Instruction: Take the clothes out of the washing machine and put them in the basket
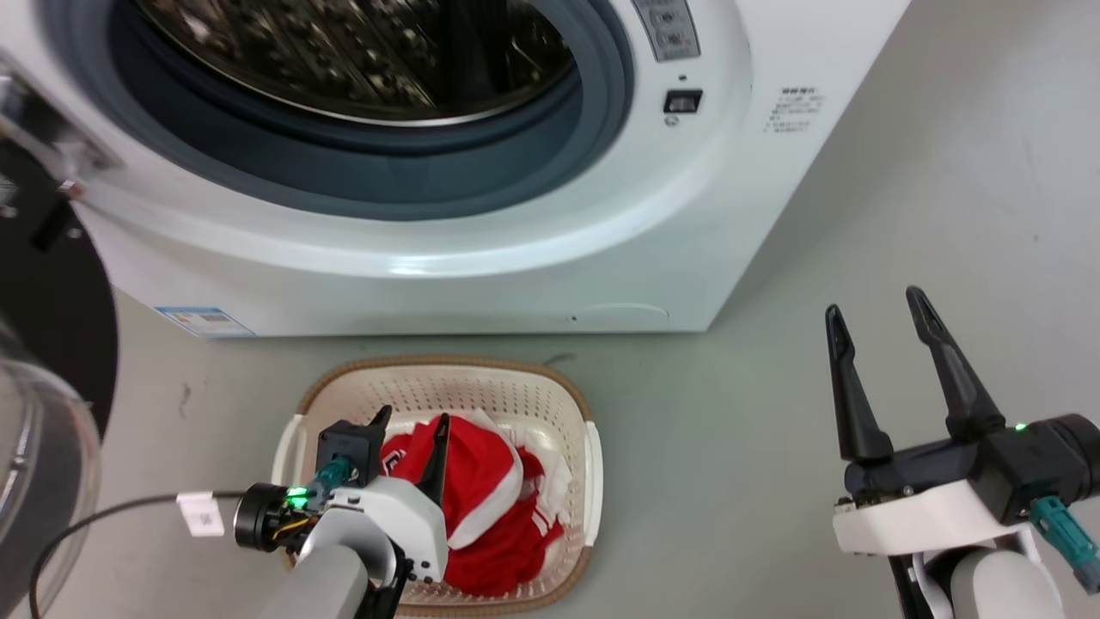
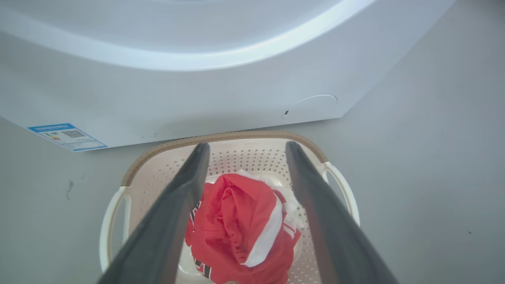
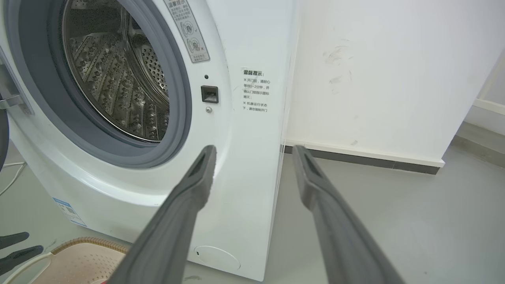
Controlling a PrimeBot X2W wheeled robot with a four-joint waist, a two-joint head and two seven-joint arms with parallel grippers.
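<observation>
The left gripper point(image 1: 412, 427) is held over the basket point(image 1: 447, 365), its fingers moderately parted and nothing gripped between them; in the left wrist view the gap is seen to be clear. Directly beneath it the clothes point(image 1: 485, 516) are heaped in the basket, red with white bands, bunched toward the near right. Whether the fingertips touch the fabric cannot be told. The right gripper point(image 1: 875, 305) is carried well off to the right above bare floor point(image 1: 739, 413), spread wide and empty.

The task is judged to be nearly or wholly done. No fabric is seen in the part of the drum point(image 3: 118, 79) that is shown, though its lowest part is hidden.

A snag is judged the likeliest fault. If a fingertip is caught in a fold when the arm is raised, a garment could be dragged over the rim and dropped on the floor. The light basket could also be shoved or tipped if its wall is struck.

The machine point(image 1: 481, 275) stands just beyond the basket on the far side, so little room is given for a forward swing. The open door point(image 1: 51, 344) is at the near left, close to the left arm, and a cable point(image 1: 112, 509) is looped from the wrist there. Either could be fouled by a sideways move.
</observation>
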